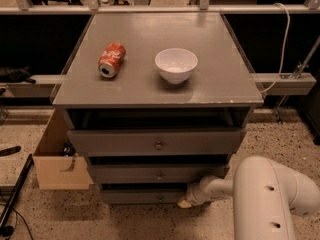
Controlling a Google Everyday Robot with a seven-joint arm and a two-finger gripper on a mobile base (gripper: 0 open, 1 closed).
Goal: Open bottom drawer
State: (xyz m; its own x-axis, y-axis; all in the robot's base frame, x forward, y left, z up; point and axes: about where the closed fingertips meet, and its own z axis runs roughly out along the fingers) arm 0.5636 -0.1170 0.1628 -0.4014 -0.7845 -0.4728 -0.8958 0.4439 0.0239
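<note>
Gripper [184, 202] sits low at the right end of the bottom drawer [135, 197], its pale tip against the grey front, right of the small knob [160, 198]; whether it is spread or closed, I cannot tell.

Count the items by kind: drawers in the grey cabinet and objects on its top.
Grey wooden drawers: 3 (top drawer, middle drawer, bottom drawer)
Red soda can: 1
White round bowl: 1
Total: 5
Robot gripper: by the bottom drawer's right end.

Three drawers [155, 145], one can [111, 60], bowl [176, 65], claw [184, 203] alongside
</note>
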